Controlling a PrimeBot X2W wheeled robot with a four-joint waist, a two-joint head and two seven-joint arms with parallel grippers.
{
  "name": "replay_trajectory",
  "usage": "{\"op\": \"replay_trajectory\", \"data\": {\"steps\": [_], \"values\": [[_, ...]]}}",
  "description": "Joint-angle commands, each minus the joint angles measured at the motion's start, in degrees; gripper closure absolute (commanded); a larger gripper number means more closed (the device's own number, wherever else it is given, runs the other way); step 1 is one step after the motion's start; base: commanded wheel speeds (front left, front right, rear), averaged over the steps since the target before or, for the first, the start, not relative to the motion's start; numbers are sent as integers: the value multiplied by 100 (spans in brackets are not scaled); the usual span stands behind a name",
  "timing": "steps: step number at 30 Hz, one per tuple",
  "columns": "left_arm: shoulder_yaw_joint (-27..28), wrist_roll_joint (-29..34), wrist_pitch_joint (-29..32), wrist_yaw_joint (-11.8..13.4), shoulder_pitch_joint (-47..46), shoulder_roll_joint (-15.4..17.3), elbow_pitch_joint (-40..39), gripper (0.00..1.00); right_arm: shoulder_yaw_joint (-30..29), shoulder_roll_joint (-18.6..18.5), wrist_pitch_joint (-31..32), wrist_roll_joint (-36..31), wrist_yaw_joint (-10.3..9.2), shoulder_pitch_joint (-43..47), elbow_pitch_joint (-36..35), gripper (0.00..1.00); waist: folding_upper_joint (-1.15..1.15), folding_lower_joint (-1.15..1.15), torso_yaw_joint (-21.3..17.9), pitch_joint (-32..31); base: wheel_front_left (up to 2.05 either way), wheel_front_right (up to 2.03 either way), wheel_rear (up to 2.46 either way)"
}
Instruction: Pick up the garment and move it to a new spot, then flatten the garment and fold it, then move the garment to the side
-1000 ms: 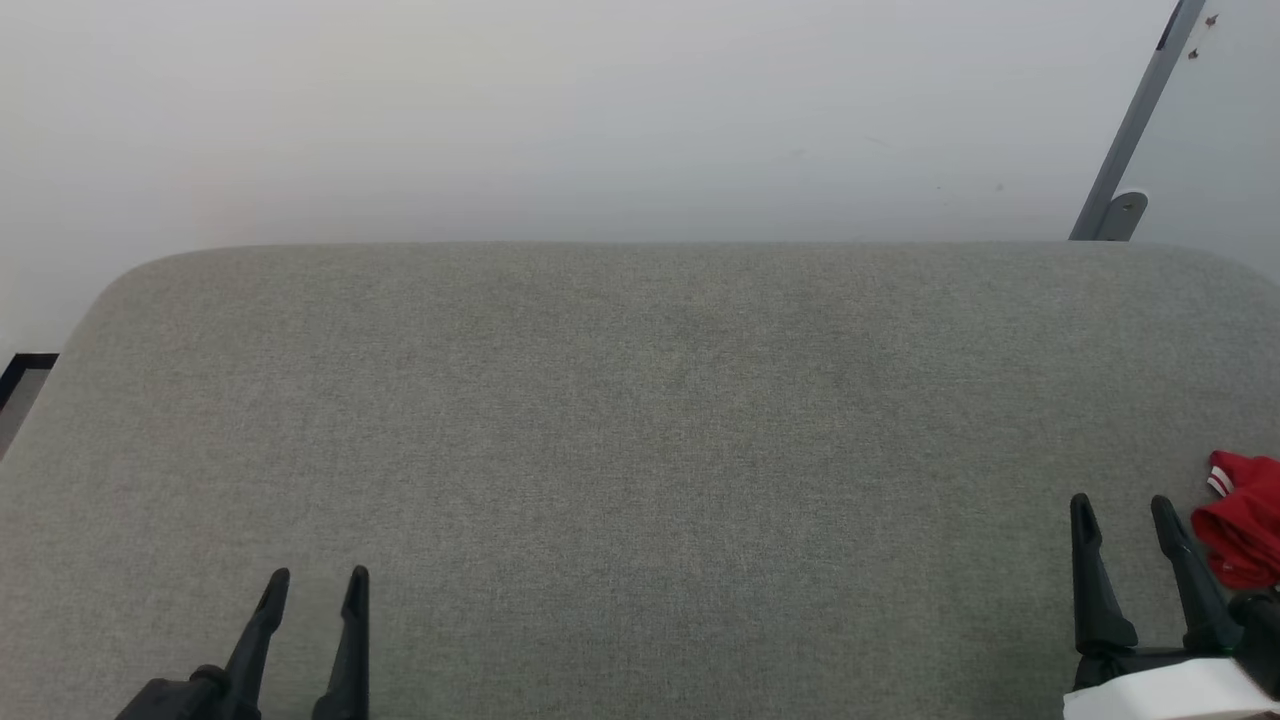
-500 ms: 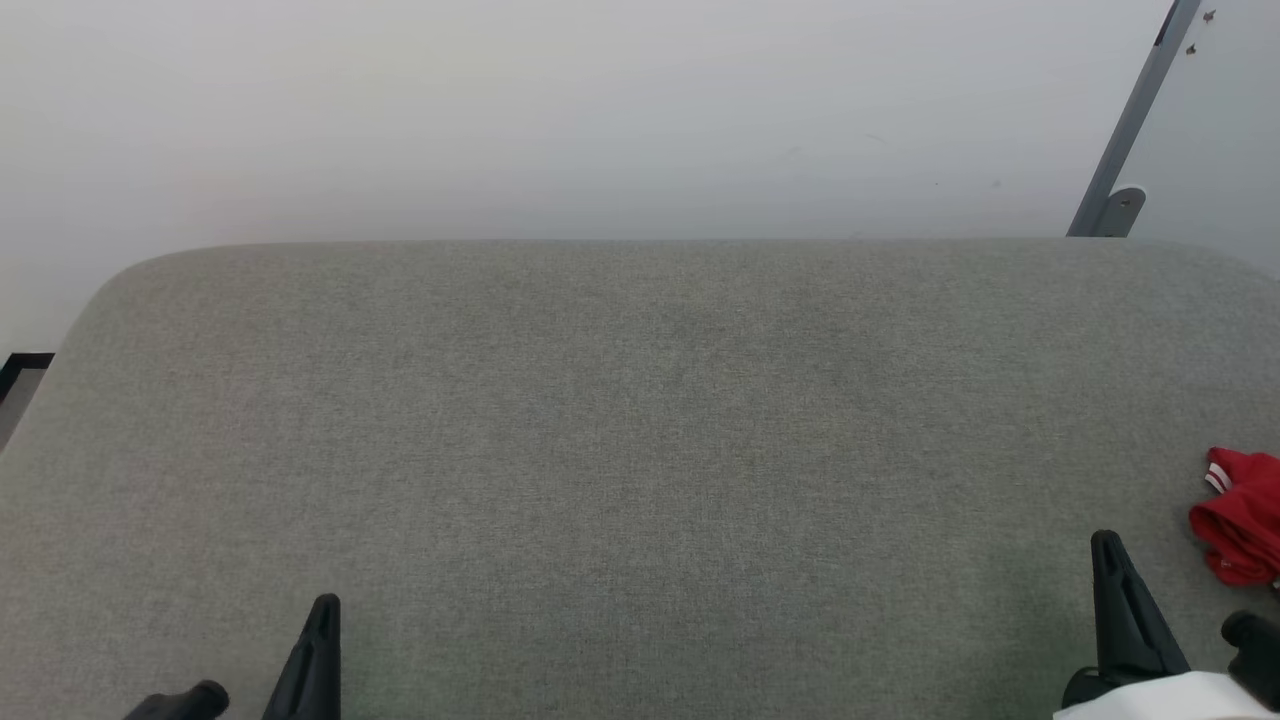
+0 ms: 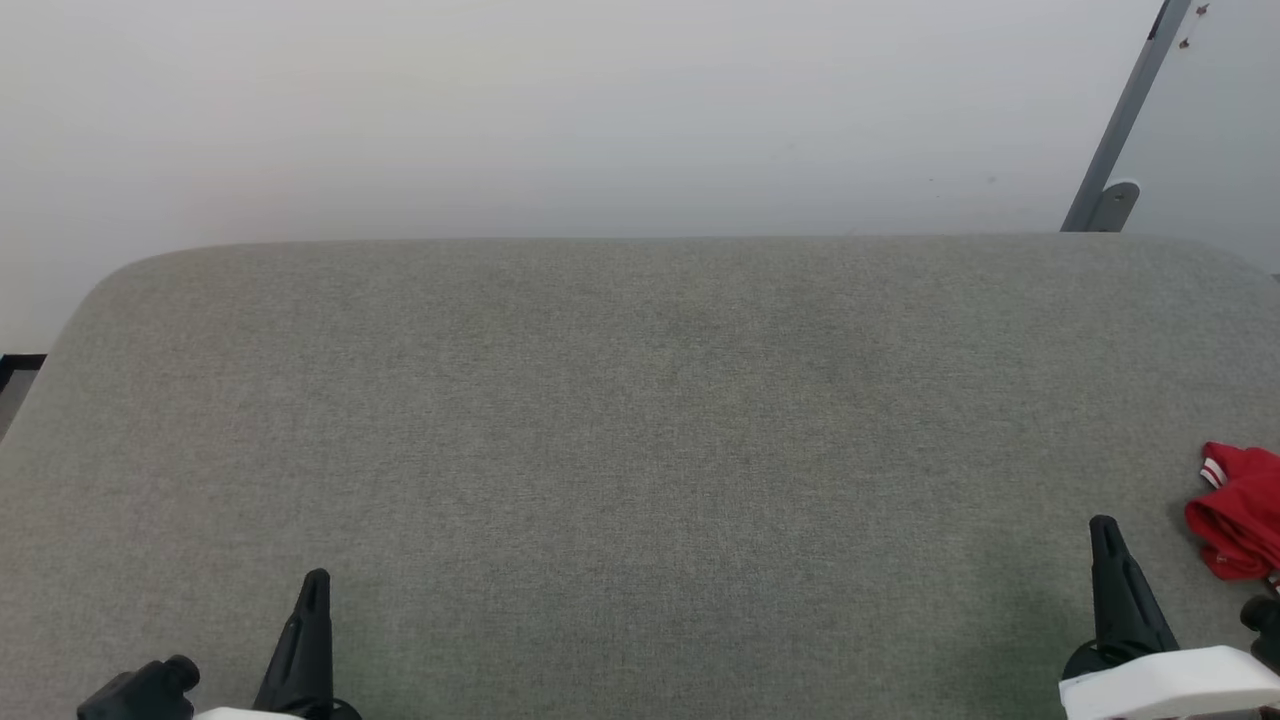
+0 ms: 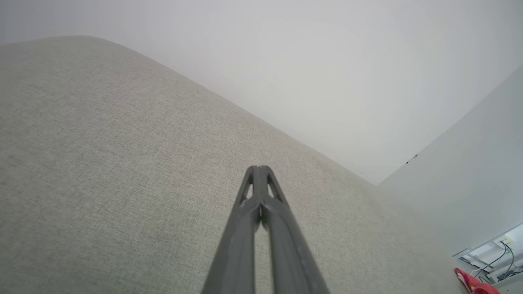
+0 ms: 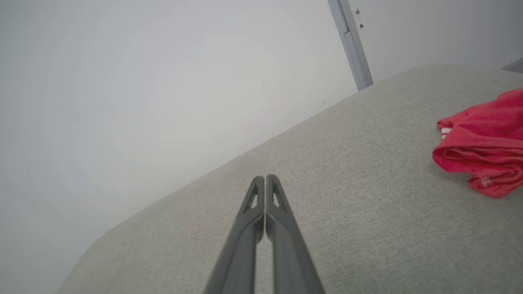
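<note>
Black fingers, white shells
The left gripper and right gripper have long, tapering black fingers with triangular cut-outs near the tips; smooth white casing sits behind each.

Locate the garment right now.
In the head view the garment lies bunched at the far right edge of the grey padded surface, just right of the shut right gripper and clear of it.
</note>
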Motion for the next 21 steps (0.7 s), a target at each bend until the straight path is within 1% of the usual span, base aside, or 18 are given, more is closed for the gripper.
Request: {"op": "replay_trajectory", "data": {"steps": [1,21], "values": [[56,-260,64,4,-185,16,-40,100,-20,-8,74,253,0,-184,-48,100,0,0,-5,3,0,0,0],[187,-1653,441,5,-504,-86,104,100,-39,67,471,1662,-1,-416,64,100,0,0,-60,36,0,0,0]]}}
